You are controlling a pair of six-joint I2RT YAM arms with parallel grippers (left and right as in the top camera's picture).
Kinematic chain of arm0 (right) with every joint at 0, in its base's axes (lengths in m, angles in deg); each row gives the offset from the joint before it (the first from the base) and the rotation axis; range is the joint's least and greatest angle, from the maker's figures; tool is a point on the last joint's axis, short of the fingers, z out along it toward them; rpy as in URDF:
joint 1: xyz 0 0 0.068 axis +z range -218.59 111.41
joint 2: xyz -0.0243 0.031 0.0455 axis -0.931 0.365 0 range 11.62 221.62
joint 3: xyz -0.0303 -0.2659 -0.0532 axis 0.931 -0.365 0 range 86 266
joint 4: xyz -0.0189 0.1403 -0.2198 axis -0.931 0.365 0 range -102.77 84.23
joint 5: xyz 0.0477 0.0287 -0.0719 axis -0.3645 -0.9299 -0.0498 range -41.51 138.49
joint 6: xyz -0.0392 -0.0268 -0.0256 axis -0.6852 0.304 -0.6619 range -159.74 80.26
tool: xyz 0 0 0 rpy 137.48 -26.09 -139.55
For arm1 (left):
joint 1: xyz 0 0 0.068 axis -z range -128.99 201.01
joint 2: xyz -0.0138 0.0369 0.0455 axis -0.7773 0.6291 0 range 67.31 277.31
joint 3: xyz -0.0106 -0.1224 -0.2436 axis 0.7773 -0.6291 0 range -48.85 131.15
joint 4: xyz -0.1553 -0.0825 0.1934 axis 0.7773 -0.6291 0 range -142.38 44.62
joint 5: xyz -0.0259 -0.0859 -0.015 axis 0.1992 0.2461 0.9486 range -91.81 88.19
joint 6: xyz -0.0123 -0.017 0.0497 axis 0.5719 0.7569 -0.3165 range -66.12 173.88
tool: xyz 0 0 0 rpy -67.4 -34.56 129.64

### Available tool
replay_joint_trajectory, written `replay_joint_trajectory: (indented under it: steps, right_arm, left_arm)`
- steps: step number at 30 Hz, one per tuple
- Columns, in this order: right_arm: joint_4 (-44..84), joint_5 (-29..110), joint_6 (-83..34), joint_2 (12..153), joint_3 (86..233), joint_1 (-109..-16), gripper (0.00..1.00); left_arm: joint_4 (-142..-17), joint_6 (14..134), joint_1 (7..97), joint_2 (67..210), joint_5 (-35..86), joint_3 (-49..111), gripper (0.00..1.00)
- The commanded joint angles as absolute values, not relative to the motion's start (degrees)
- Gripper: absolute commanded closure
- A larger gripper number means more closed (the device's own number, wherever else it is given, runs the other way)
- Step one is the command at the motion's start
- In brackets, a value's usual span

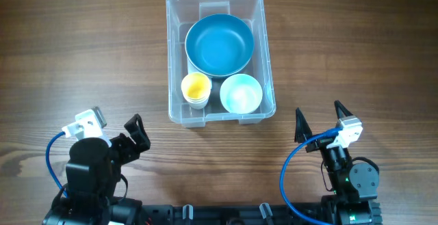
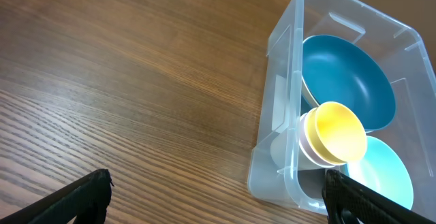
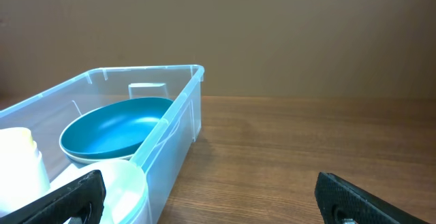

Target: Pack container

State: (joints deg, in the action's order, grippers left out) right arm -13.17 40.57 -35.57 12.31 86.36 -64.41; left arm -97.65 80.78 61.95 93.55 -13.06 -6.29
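Note:
The clear container [image 1: 176,20] stands at the table's middle back. In it lie a large blue bowl [image 1: 219,44], a yellow cup [image 1: 196,88] stacked in a pale cup, and a light blue bowl [image 1: 241,93]. The container also shows in the left wrist view [image 2: 279,108] and the right wrist view [image 3: 178,118]. My left gripper [image 1: 135,137] is open and empty, near the front left. My right gripper [image 1: 319,120] is open and empty, front right of the container. Both are apart from the container.
The wooden table [image 1: 82,61] stretches left and right of the container. Blue cables run along both arms at the front edge.

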Motion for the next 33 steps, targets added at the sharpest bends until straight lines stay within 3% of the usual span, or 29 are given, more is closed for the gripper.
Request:
replay_joint_trajectory:
  steps: [1, 6, 11, 16, 33]
  right_arm:
    - [-13.4, 39.7, -36.4, 12.2, 86.3, -64.5, 0.00]
    - [-13.4, 39.7, -36.3, 12.2, 86.3, -64.5, 0.00]
    - [-13.4, 39.7, -36.4, 12.2, 86.3, -64.5, 0.00]
    - [-13.4, 39.7, -36.3, 12.2, 86.3, -64.5, 0.00]
    - [-13.4, 39.7, -36.3, 12.2, 86.3, -64.5, 0.00]
  left_arm:
    - [-99.7, 78.1, 61.4, 93.1, -15.2, -6.5, 0.00]
    - [-95.7, 77.5, 56.9, 84.8, -12.8, -15.9, 0.00]
    - [-67.9, 64.4, 52.5, 69.4, -3.1, -36.7, 0.00]
    - [-47.9, 60.1, 51.1, 67.8, -1.2, -46.9, 0.00]
    - [-49.7, 64.0, 51.1, 67.7, 0.1, -48.5, 0.00]
